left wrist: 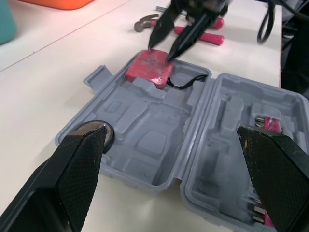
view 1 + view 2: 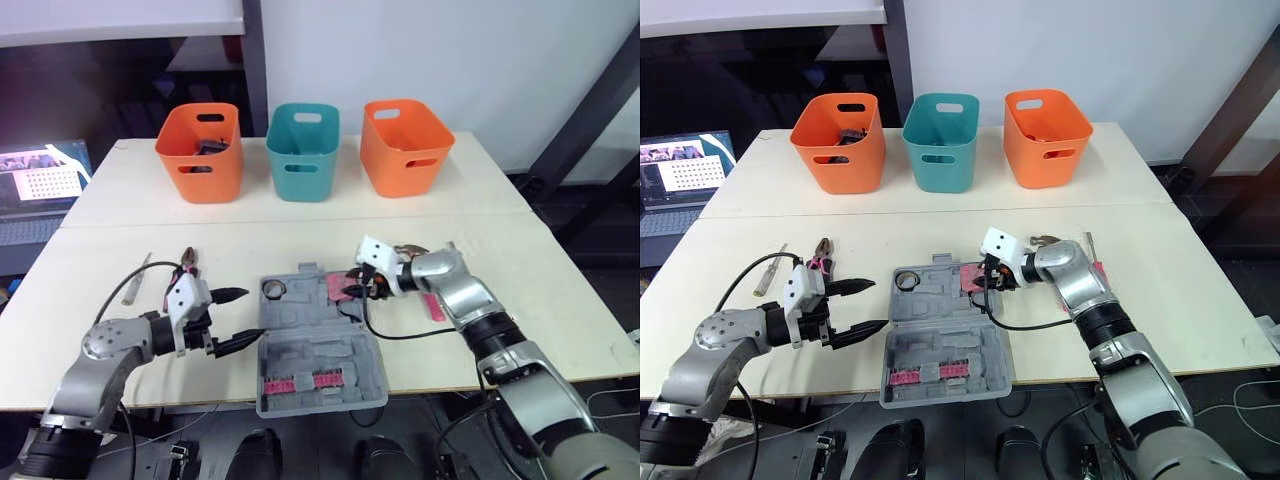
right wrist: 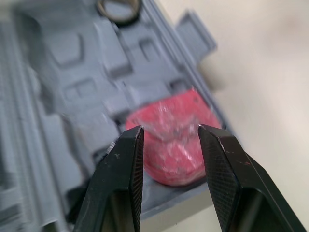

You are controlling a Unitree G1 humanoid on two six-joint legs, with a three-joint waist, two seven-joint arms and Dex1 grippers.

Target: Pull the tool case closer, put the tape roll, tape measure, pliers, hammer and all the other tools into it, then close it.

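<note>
**Tape measure drop-off, right side of the case**

Right gripper [image 2: 352, 290] is nose-down over the far right pocket of the tool case [image 2: 320, 352]. Its fingers are parted a little, and the pink tape measure [image 1: 149, 67] lies in that pocket right under the tips. Looks to me like it's sitting in the case, not pinched, so I'd call this the tail end of the tape measure step. Left gripper [image 2: 252, 314] hangs just off the case's left edge, spread wide, holding nothing. Tape roll [image 2: 274, 290] is already in the far left pocket.

Next up imo: lift the right one straight up clear of the case wall, then go for the hammer [image 2: 432, 302], which lies just beside that arm on the table [image 2: 560, 300]. Pliers [image 2: 190, 262] and a screwdriver [image 2: 137, 278] are out left, near the left gripper.

Room: plenty of bare table both sides, three bins [image 2: 303, 150] well back. The case's near edge sits close to the table front, and a black cable [image 2: 395, 336] loops over its right rim, could snag
</note>
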